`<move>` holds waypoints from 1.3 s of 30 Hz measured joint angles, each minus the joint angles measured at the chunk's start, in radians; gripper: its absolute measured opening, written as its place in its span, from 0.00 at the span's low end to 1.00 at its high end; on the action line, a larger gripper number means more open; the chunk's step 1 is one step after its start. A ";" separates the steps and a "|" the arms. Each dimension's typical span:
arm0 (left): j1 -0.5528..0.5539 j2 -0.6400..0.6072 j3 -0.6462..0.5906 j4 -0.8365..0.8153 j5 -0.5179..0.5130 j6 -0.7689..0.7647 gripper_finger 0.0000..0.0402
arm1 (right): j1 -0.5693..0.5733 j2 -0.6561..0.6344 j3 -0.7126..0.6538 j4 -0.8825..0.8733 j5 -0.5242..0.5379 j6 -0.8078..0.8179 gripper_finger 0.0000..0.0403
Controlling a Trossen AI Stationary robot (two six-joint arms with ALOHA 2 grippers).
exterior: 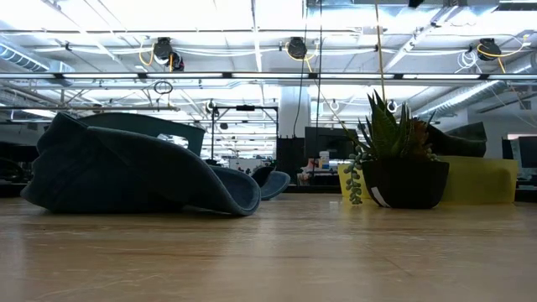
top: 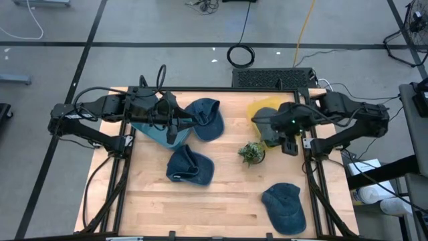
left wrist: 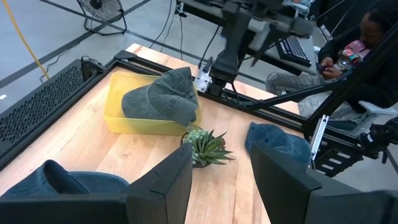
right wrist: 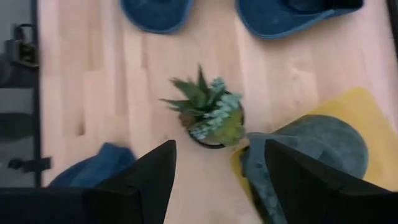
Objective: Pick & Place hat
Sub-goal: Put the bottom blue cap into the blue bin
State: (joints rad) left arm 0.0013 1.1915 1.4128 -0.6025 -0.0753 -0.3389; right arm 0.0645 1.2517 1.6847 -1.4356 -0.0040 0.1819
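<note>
Both pairs of jaws are standing partly open with nothing between them. On the left, the left gripper is hovering by the far-left part of the pale wooden worktop, over a light teal tray, with a dark blue denim cap lying just beside it near the far edge. A second dark blue denim cap is lying crumpled near the middle of the worktop, and in the low view it is filling the left foreground. Moving right, a small potted succulent in a dark pot is standing between the middle and the right edge. A third dark blue denim cap is resting at the near-right corner. At the far-right corner, a grey-green cap is sitting in a yellow plastic bin, partly draping over its rim. The right gripper is hanging just beside that bin and close to the succulent.

I judge that one hat is placed and three are waiting. The risk is lying on the right: that arm is working close to the plant, so a swing towards the middle cap could be knocking the pot over. The draped cap could also be dragged off the rim if a finger is catching its brim.
</note>
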 joint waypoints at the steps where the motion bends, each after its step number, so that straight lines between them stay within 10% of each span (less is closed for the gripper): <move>1: 0.000 0.000 0.000 0.000 0.000 -0.001 0.42 | 0.024 0.011 0.026 -0.018 0.000 0.015 0.57; 24: -0.004 0.000 0.000 -0.001 0.051 -0.086 0.42 | 0.531 0.214 0.236 -0.094 -0.001 0.381 0.54; 39: -0.004 0.000 0.000 0.000 0.051 -0.089 0.42 | 0.632 0.214 0.197 -0.096 0.033 0.512 0.54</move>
State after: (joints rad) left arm -0.0025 1.1912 1.4128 -0.6029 -0.0242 -0.4282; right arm 0.6968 1.4658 1.8821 -1.5318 0.0290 0.6936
